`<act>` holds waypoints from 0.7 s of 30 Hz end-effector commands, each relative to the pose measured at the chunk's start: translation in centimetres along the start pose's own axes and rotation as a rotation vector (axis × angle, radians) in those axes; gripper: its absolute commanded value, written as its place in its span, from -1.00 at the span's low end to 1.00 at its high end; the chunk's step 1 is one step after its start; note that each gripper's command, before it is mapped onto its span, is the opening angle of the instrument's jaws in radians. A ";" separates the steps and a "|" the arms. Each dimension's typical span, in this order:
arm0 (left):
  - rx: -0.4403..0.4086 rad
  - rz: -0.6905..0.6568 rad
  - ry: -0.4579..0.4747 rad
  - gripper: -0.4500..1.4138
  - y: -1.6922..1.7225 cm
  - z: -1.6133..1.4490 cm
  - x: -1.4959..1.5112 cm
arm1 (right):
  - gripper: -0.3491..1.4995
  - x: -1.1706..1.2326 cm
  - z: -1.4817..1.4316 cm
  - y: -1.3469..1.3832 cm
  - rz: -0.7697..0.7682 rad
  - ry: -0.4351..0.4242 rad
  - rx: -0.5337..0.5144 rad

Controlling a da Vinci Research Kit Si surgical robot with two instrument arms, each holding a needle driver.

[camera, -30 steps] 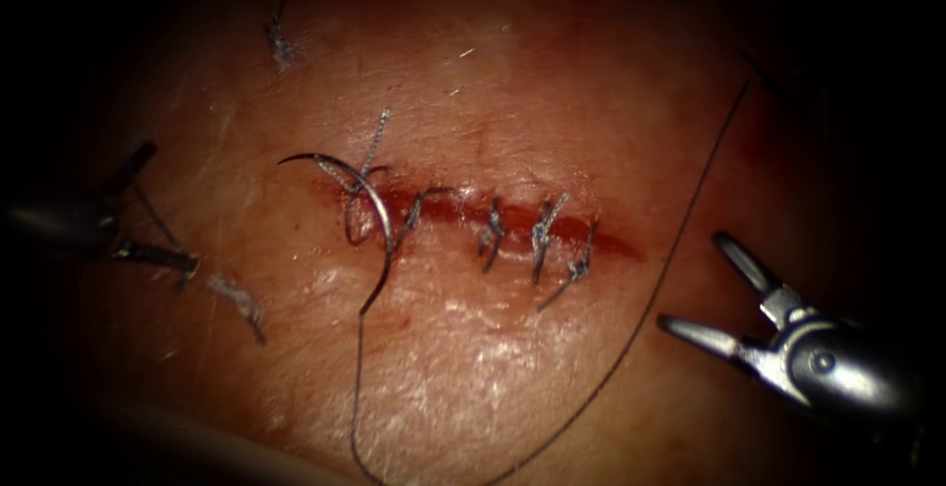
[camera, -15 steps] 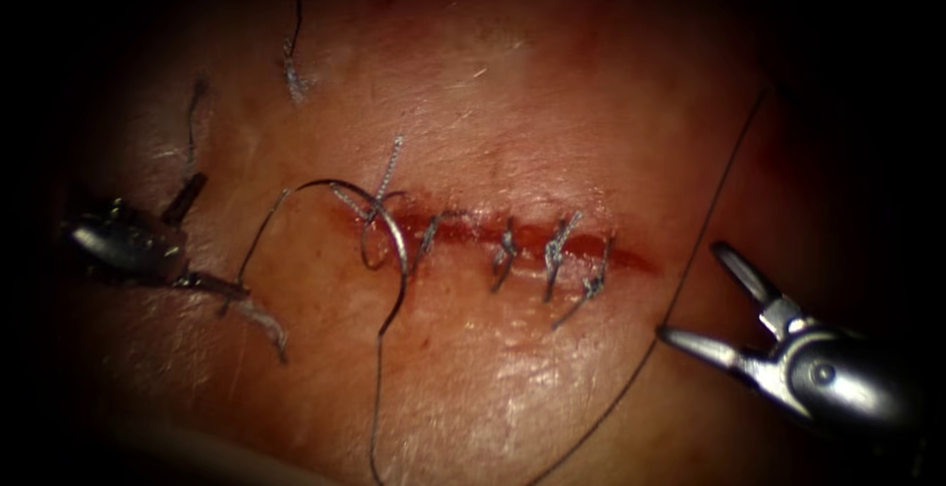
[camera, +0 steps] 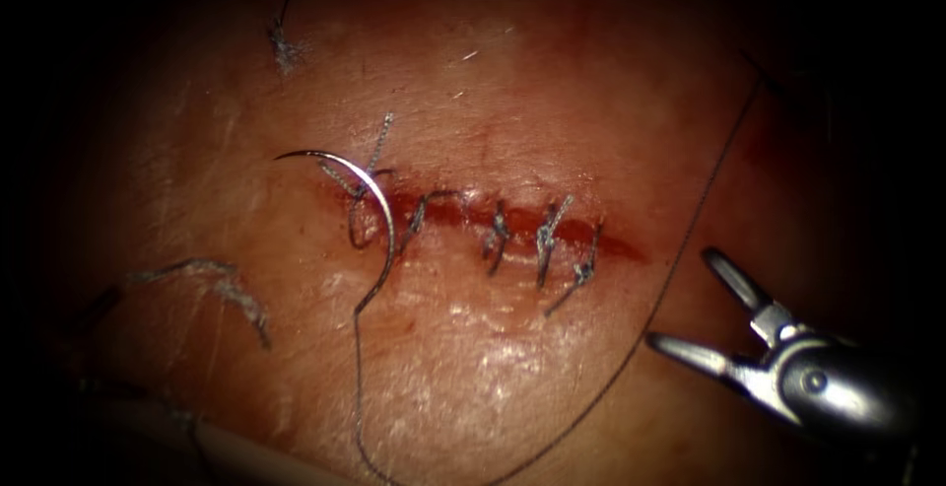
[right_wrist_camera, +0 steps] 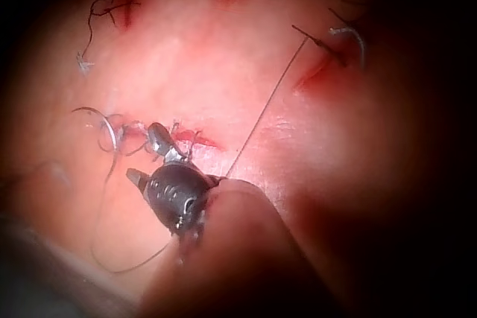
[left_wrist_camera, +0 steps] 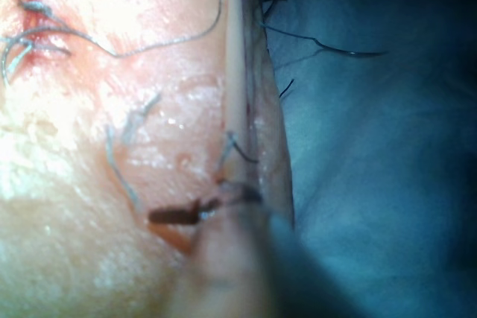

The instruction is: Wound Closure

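Lying free across the left end of the cut [camera: 493, 220], the curved needle [camera: 370, 200] is held by neither tool. Its point sits up and to the left, its blunt end down below the cut, and its long curve runs roughly top to bottom. I cannot tell whether any part of it is in the tissue [camera: 512, 378].

The right tool [camera: 702, 304] waits well to the right of the cut's right end, jaws spread wide and empty, so the needle lies to its left, past 3 or so finished stitches [camera: 542, 240]. The thread [camera: 650, 309] leaves the needle's blunt end, drops down, then sweeps up just beside the right tool's jaws.

The left tool [left_wrist_camera: 179, 214] appears close up at the tissue's edge; I cannot tell how its jaws stand or which tool is nearer the needle.

The tissue is wet, shiny and gently domed, with loose cut thread ends [camera: 236, 294] on it.
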 end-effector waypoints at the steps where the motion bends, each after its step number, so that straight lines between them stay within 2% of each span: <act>1: -0.021 -0.027 0.055 0.50 0.07 -0.01 0.07 | 0.94 -0.01 0.10 -0.08 0.003 0.003 0.004; 2: -0.033 -0.043 0.096 0.50 0.05 -0.05 0.18 | 0.94 -0.01 0.11 -0.08 0.003 0.000 0.006; 3: -0.042 -0.079 0.171 0.50 0.02 -0.13 0.43 | 0.93 -0.01 0.12 -0.08 0.003 0.001 0.008; 5: -0.057 -0.107 0.237 0.50 0.01 -0.24 0.75 | 0.93 -0.01 0.13 -0.09 0.003 0.003 0.009; 7: -0.092 -0.135 0.360 0.48 -0.03 -0.45 1.34 | 0.93 0.00 0.14 -0.10 0.003 0.001 0.013; 9: -0.084 -0.145 0.434 0.44 -0.14 -0.60 1.68 | 0.93 -0.01 0.14 -0.09 0.003 0.003 0.016; 14: -0.103 -0.152 0.523 0.39 -0.30 -0.78 1.99 | 0.89 0.01 0.15 -0.04 0.007 0.013 0.035; 15: -0.137 -0.188 0.566 0.39 -0.32 -0.82 2.06 | 0.87 0.04 0.16 0.00 0.011 0.018 0.047; 18: -0.183 -0.218 0.618 0.35 -0.38 -0.86 2.18 | 0.78 0.10 0.17 0.09 0.018 0.028 0.110; 19: -0.234 -0.231 0.665 0.30 -0.45 -0.87 2.30 | 0.71 0.17 0.19 0.19 0.023 0.027 0.163; 21: -0.271 -0.211 0.702 0.26 -0.53 -0.85 2.42 | 0.60 0.24 0.20 0.31 0.016 0.040 0.199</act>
